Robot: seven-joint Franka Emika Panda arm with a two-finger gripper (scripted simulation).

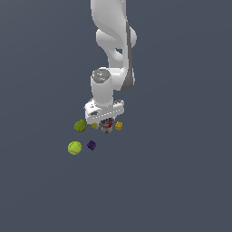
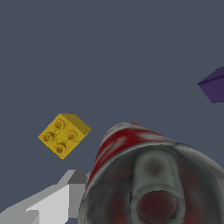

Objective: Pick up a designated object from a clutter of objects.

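Two balls lie farthest to the exterior view's left, one (image 1: 80, 126) near the arm, the other (image 1: 74, 147) lower, with the purple cube (image 1: 91, 145) just beside it. Further right, the gripper (image 1: 106, 126) hangs straight down over the can (image 1: 107, 128), which stands between its fingers, likely so a grasp can fall on the can's sides. The wrist view is filled by the can's grey top (image 2: 153, 188), one pale finger (image 2: 65, 197) beside it; whether the fingers grip or stand loose, I cannot tell. The yellow cube (image 1: 118, 125) sits just right of the can.
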